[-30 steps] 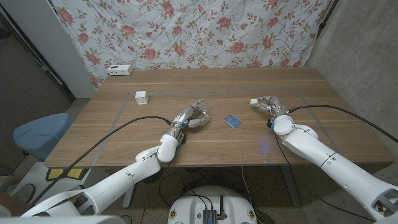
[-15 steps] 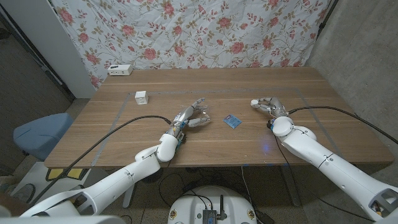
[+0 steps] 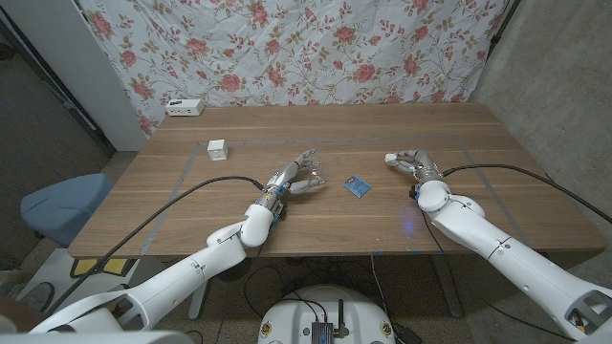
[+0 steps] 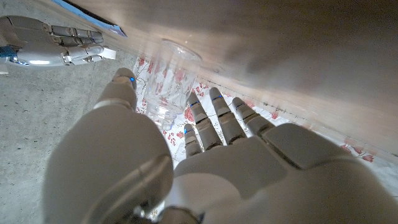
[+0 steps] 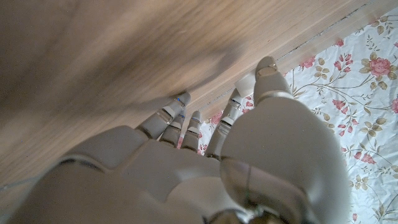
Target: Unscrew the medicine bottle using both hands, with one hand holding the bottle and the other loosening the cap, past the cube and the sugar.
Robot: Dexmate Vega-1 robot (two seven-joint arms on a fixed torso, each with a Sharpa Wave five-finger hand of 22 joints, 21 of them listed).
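Entry, unscrewing seemingly done: my left robot hand (image 3: 296, 178) has opened around the clear medicine bottle (image 4: 166, 81); my right robot hand (image 3: 414, 162), well apart from it, pinches the white cap (image 3: 391, 156), which I judge next needs setting on the counter (image 3: 382, 220).

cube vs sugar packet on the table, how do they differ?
The cube is white and blocky; the sugar packet is blue and flat. The cube sits beyond the left hand; the sugar packet lies between it and the right hand. Both rest on the table, untouched.
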